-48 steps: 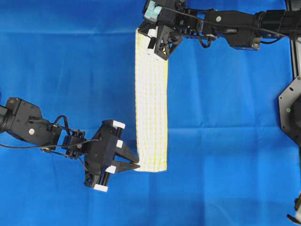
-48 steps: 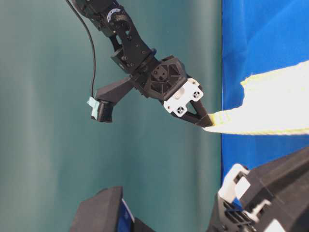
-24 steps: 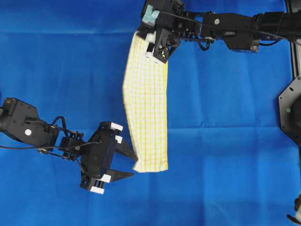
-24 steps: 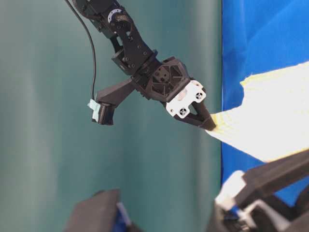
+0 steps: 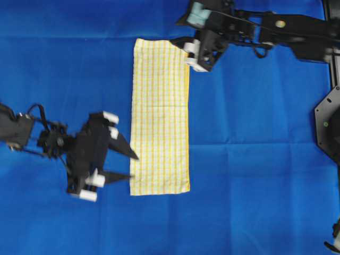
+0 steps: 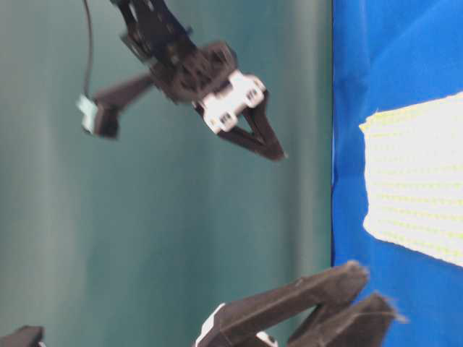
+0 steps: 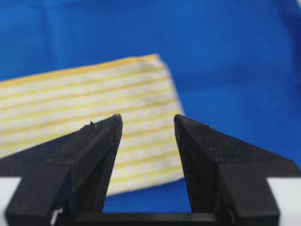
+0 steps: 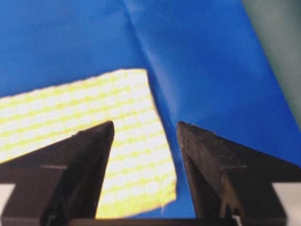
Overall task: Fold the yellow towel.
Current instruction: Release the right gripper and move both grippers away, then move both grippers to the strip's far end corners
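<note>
Handling: you had a thin, limp, light cloth in the yellow towel [image 5: 160, 118]; it would sag and slide unless pinched firmly.
Towel place: it lay flat as a long narrow strip on the blue sheet [image 5: 255, 159] over the counter, running far to near, mid-scene.
Left gripper [image 5: 129, 166]: your fingers stood apart, empty, just left of the strip's near-left corner.
Right gripper [image 5: 179, 44]: your fingers were spread, holding nothing, at the far-right corner.
Where to grip: I judged the corners best, pinching both layers right at the yellow hem.
Risk: a one-layer pinch would likely let the fold fall open.
</note>
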